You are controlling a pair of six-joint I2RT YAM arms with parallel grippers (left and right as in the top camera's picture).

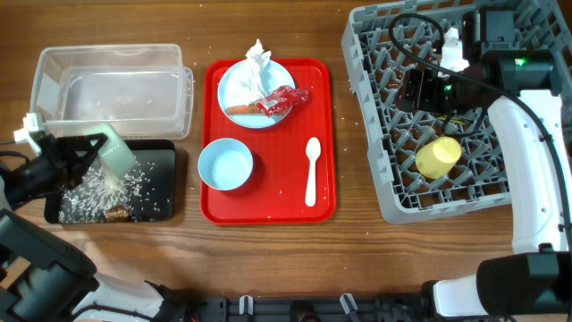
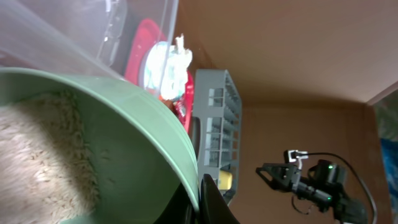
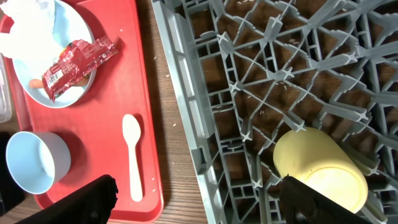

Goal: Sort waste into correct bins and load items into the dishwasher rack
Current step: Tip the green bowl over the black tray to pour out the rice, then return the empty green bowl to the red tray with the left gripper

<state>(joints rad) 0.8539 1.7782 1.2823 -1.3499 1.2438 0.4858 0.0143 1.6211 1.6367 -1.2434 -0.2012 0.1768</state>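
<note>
In the overhead view, your left gripper (image 1: pixel 88 154) is clamped on the rim of the pale green round bowl (image 1: pixel 116 152). The bowl is tipped with its mouth down toward the shallow black rectangular tray (image 1: pixel 159 157), where white rice grains (image 1: pixel 103 190) lie scattered near a small brown scrap (image 1: pixel 114 213). The clear plastic rectangular tub (image 1: pixel 112 89) sits just behind that tray, its long axis left to right. On the flat red serving tray (image 1: pixel 268 201), the light blue round plate (image 1: pixel 234 88) carries the crumpled white tissue (image 1: pixel 259 59), the shiny red wrapper (image 1: pixel 282 98) and the orange sausage-like piece (image 1: pixel 239 109). The light blue bowl (image 1: pixel 225 165) stands upright, and the white spoon (image 1: pixel 312 172) lies far-to-near with its scoop at the far end. Your right gripper (image 1: pixel 418 89) hangs over the large grey pegged rack (image 1: pixel 384 179), where the small yellow cup (image 1: pixel 438 156) lies on its side. From the left wrist, the green bowl fills the lower left with rice inside and a dark finger (image 2: pixel 211 202) against its rim. From the right wrist, your claw is spread wide and holds nothing. The cup's long axis runs diagonally, a flat round end facing lower right; mouth or base, you cannot tell.
</note>
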